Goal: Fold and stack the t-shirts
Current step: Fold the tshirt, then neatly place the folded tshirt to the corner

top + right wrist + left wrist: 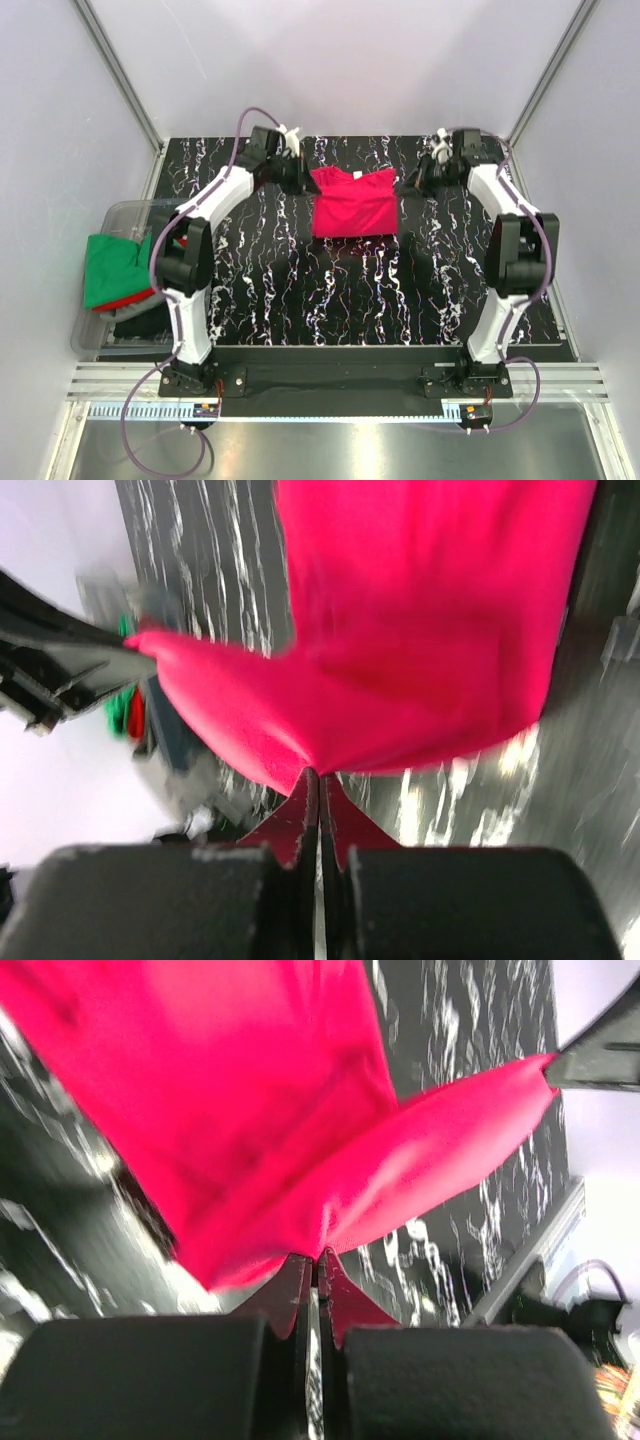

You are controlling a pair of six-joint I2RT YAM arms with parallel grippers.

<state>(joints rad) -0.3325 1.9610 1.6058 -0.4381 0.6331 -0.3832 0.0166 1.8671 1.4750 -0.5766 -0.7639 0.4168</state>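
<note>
Top external shows the crimson shirt (352,205) stretched between both grippers at the table's (300,300) 12 o'clock. Left gripper (302,172), jaws clamped tight, pinches the shirt's 9 o'clock edge. Right gripper (408,184), equally closed, pinches its 3 o'clock edge. At the table's 9 o'clock, a bin (88,335) holds the green shirt (110,262), red shirt (135,298) and dark shirt (140,322).

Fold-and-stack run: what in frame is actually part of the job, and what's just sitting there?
In the job:
- crimson t-shirt, pinched at both hem corners by the left gripper and right gripper
- green t-shirt, red t-shirt and dark t-shirt, piled at the left

Just there:
- clear bin under that pile
- marbled table
</note>
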